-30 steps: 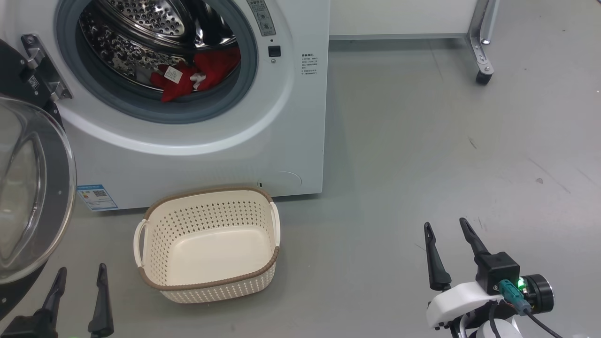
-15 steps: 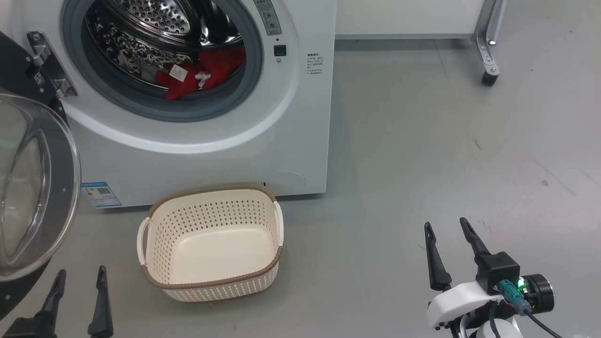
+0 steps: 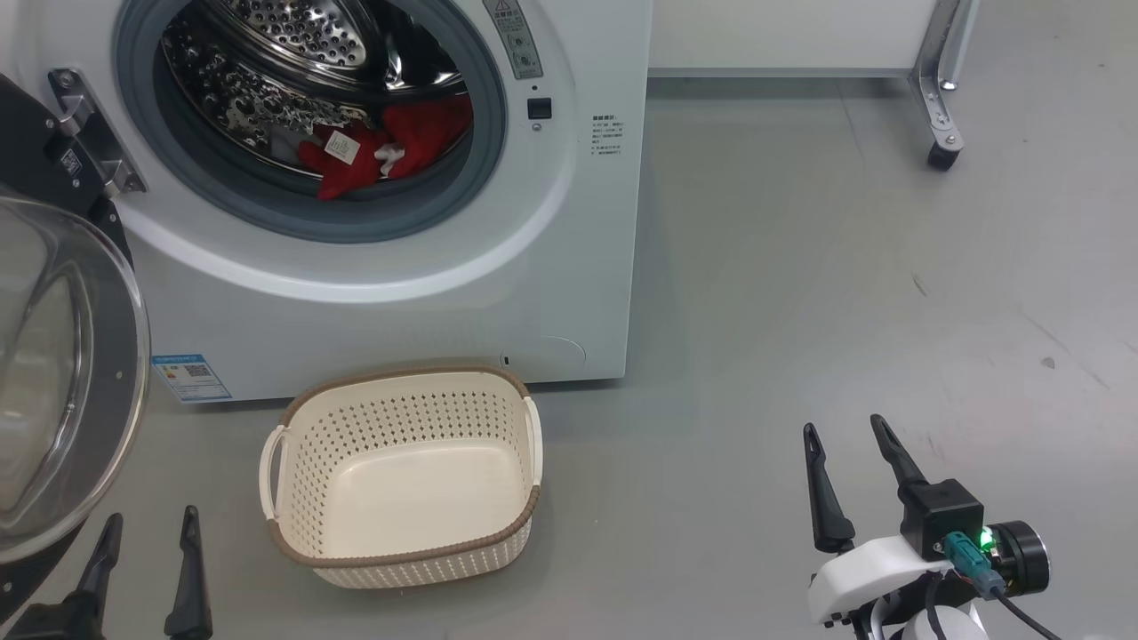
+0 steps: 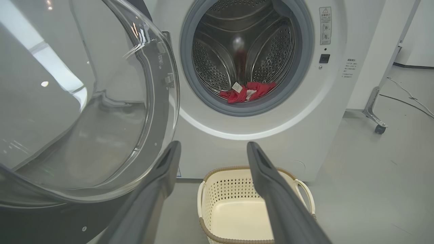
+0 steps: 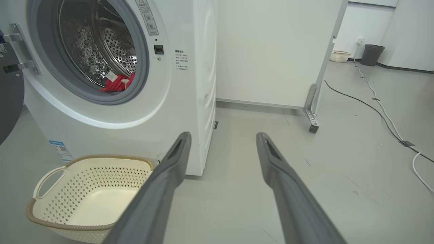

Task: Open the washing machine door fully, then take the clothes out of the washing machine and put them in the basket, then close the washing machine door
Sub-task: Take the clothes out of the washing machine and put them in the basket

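Door (image 3: 62, 373) open, swung leftward (bulge facing right)

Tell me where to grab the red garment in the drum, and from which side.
Grip the bunched hump of the clothes, right of its white tag. Come straight in from the front, angled down, since it lies crumpled low in the drum behind the grey rubber ring. The open door stands left, so the right gripper probably reaches easier.

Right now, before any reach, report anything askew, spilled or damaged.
Nothing stands out. The washing machine door hangs open, the clothes lie inside the washing machine, and the basket sits upright on the floor. No spill or damage shows.
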Robot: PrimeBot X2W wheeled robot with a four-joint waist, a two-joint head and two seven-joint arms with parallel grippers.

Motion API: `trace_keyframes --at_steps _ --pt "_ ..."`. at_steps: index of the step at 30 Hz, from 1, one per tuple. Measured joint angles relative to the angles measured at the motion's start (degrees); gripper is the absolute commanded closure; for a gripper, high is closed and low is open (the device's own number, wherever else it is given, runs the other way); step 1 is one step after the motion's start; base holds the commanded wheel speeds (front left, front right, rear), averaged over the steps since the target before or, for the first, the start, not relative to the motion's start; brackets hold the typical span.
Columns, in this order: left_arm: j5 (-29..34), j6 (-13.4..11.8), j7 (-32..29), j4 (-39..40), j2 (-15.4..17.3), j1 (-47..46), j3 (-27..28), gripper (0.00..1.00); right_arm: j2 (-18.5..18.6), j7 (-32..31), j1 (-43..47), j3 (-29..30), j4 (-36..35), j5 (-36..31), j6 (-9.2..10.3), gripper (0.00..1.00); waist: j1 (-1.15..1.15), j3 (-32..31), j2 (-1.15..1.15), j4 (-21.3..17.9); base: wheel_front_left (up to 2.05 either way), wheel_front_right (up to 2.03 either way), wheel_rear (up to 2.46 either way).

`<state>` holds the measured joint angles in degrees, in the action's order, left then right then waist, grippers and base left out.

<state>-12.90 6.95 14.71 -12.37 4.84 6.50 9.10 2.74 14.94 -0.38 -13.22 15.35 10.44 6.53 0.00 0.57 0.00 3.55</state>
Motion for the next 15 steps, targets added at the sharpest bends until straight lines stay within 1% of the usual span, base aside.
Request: trace_keyframes --at_steps 15 --pt "1.6 0.3 0.0 0.9 -0.4 -0.1 2.2 0.0 0.0 0.0 0.0 0.1 0.0 0.0 0.0 0.0 0.0 0.8 0.0 0.3 1.17 -1.17 0.0"
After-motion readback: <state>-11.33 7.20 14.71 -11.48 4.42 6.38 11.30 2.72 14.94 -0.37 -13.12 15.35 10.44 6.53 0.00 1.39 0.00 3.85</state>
